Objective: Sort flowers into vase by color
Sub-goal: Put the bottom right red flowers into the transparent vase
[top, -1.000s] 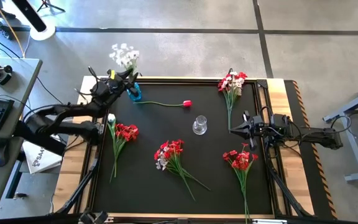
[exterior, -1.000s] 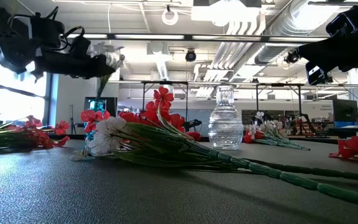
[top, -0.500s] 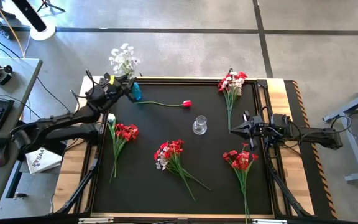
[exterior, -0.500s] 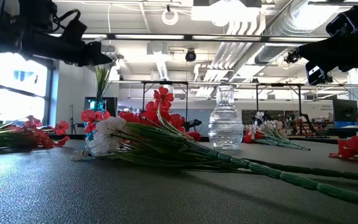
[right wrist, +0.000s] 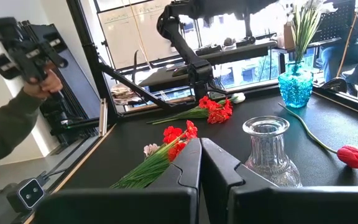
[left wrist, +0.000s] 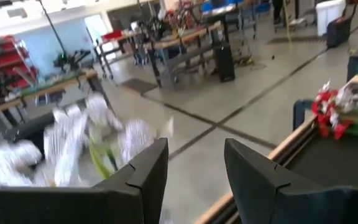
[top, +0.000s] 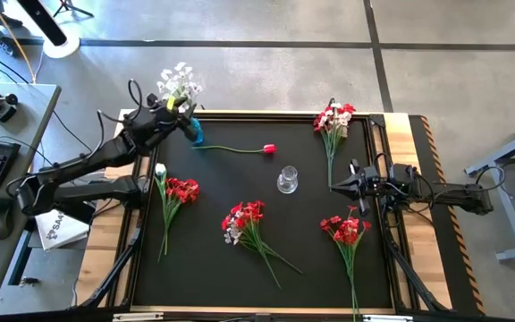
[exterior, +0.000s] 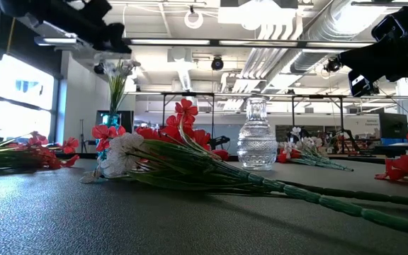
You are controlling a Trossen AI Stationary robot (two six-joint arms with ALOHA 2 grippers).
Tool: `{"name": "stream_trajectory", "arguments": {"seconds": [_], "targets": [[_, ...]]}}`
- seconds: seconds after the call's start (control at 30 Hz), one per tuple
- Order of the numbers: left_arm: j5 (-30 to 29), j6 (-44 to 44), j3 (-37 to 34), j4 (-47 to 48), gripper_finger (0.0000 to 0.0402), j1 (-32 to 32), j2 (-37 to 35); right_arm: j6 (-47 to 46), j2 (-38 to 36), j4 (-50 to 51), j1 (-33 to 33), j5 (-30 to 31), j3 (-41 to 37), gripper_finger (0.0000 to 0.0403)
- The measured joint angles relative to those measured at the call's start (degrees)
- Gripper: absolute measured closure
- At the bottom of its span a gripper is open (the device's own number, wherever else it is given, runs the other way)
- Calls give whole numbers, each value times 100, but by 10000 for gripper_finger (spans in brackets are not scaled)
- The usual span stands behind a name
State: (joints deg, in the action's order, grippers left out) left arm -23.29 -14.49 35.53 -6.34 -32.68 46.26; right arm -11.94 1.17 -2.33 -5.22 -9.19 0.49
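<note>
At table's eleven o'clock, left gripper open just above white flowers standing upright in blue vase; right gripper clenched, empty

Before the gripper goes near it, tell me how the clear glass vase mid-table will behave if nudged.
The clear glass vase looks tall with a narrow neck, so a push up high could tip it. It appears empty, so probably light enough to slide. Being glass, it is likely fragile and slippery.
</note>
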Motion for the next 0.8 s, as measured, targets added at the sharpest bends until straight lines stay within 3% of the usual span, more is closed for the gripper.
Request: {"name": "stream_trajectory", "arguments": {"seconds": [0.27, 0.37, 0.53, 0.8], "targets": [[-27, -65, 680, 536, 254, 354, 2, 0, 0, -2, -1, 2, 0, 402], [-354, 188, 820, 1010, 254, 675, 42, 0, 0, 0, 0, 2, 0, 402], [-966, 669, 872, 1905, 255, 1461, 249, -2, 0, 0, -1, 1, 0, 402], [-1718, 1221, 876, 2214, 281, 3017, 1043, -1, 0, 0, 0, 0, 0, 402]]}}
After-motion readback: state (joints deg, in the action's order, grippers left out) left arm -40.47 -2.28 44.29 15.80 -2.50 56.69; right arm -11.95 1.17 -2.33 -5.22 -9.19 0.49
